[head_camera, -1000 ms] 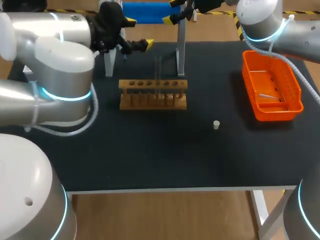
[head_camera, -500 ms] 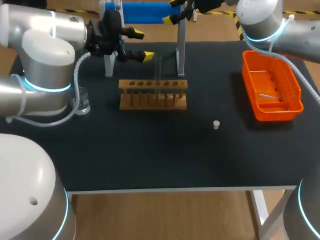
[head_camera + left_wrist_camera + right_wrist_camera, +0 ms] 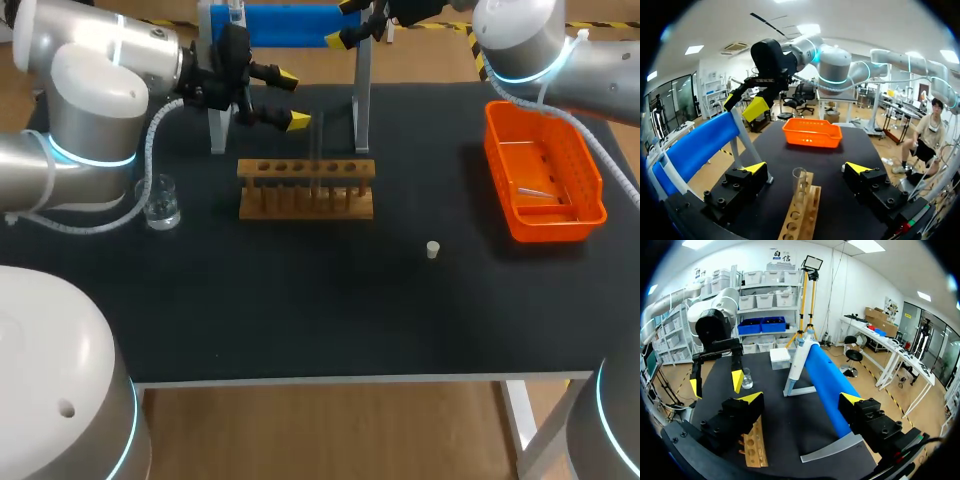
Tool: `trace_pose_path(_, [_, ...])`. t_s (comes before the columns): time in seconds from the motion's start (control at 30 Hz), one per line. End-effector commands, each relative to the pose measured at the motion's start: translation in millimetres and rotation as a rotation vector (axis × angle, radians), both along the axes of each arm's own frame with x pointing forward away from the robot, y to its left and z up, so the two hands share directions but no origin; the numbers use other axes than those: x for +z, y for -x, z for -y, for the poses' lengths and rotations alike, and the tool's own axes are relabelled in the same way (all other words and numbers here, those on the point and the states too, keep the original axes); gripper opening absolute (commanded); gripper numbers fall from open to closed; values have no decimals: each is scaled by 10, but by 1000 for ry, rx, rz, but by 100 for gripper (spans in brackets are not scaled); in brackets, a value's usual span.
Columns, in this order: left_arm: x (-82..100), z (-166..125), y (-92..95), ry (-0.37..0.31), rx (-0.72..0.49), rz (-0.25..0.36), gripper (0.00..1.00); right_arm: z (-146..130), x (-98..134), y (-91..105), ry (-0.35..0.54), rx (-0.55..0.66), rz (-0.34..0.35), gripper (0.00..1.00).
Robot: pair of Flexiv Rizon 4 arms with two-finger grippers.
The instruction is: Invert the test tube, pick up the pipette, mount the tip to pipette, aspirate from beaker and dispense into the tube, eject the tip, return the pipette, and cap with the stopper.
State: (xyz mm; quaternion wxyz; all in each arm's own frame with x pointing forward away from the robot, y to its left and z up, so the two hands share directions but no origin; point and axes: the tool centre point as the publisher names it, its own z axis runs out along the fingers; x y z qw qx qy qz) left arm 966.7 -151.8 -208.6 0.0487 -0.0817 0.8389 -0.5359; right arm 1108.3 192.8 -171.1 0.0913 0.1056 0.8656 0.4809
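Nearest: stopper (image 3: 432,249), alone on the table (image 3: 300,320). Behind it: wooden rack (image 3: 306,190) with test tube (image 3: 315,150) upright, mouth up. Left gripper (image 3: 290,100) spread, tube just ahead between the fingers, no contact. Farthest: right gripper (image 3: 801,400), spread wide, holding nothing.

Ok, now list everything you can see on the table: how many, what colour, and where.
table: one, black, under everything.
rack: one, wooden, middle of the table.
test tube: one, clear, upright in the rack.
beaker: one, clear glass, on the table to the left of the rack.
stopper: one, white, on the table nearer than the rack and to its right.
basket: one, orange, at the right; a thin pale item lies inside.
stand: one, blue bar on pale legs, far edge.
left gripper: black with yellow tips, open, by the tube.
right gripper: same colours, open, at the stand.
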Motion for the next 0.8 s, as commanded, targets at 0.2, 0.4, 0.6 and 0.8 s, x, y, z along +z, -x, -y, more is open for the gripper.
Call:
trace_pose_path(0.2, [-134,102,-49,-8,5,4,100,5,14,-8,5,2,-4,100])
trace_pose_path(0.4, [-206,167,-65,-22,6,12,100,5,14,-8,5,2,-4,100])
trace_pose_path(0.6, [-311,240,-93,-37,2,18,100,5,14,-8,5,2,-4,100])
trace_pose_path(0.8, [-465,290,-133,-61,6,24,100,5,14,-8,5,2,-4,100])
